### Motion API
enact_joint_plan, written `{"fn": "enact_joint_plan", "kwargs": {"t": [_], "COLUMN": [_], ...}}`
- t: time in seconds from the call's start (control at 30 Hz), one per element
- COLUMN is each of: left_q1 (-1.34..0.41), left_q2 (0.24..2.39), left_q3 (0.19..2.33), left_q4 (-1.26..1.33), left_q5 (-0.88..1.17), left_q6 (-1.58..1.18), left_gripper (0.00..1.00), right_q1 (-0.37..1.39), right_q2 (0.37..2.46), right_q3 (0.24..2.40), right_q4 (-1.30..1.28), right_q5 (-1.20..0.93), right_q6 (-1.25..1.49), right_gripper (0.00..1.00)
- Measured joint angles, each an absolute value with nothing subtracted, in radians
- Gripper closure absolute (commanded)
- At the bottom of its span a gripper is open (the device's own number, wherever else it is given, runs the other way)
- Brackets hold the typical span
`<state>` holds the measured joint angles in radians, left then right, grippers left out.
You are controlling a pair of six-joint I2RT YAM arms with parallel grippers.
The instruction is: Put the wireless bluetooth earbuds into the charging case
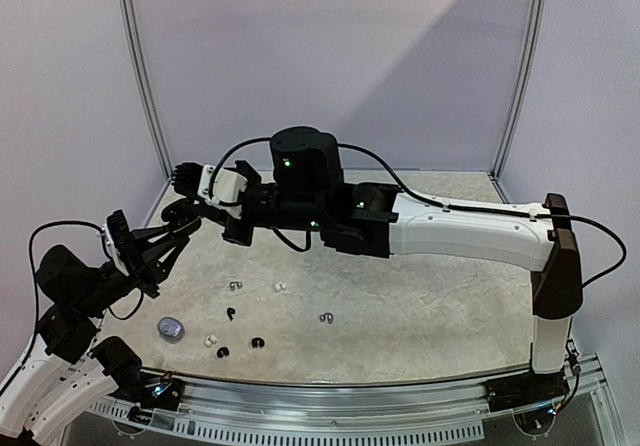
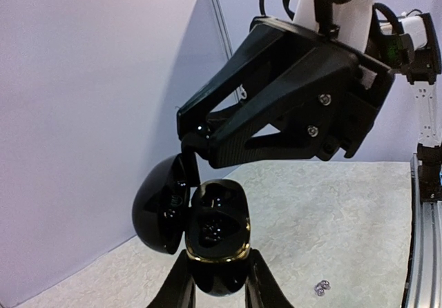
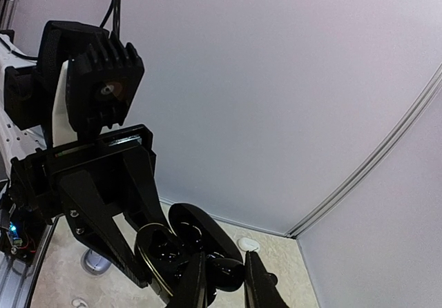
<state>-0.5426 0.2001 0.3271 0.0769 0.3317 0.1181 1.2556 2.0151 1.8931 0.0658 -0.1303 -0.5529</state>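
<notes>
You are at the step of loading the charging case (image 2: 219,225), and no bud is clearly on its way to it. Your left end effector (image 2: 219,266) is clamped on the lower body of the case and holds it in the air, with the lid (image 2: 160,208) open to one side and the two dark cavities facing up. Your right end effector (image 2: 195,144) comes from above, and its tips are at the upper edge of the lid. They stand close together with something black and glossy between them, but I cannot tell if this is the lid's edge, a black bud or nothing. The wireless bluetooth earbuds (image 1: 258,343) lie loose on the surface (image 1: 430,306), well below both end effectors and toward the arm bases. I judge that the next move calls for a steady left hold, so the case does not tilt. The right end effector must then go down, pinch one small bud and bring it in line with a cavity.
</notes>
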Motion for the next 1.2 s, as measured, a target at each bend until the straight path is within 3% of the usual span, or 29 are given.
{"fn": "enact_joint_plan", "kwargs": {"t": [1.2], "left_q1": [-0.541], "left_q2": [0.200], "left_q3": [0.317], "left_q4": [0.047], "left_q5": [0.321], "left_q6": [0.100], "left_gripper": [1.00], "right_q1": [1.252], "right_q2": [2.014], "right_q3": [1.893], "right_q4": [0.010], "right_q5": [-0.146], "right_q6": [-0.540], "right_gripper": [1.00]}}
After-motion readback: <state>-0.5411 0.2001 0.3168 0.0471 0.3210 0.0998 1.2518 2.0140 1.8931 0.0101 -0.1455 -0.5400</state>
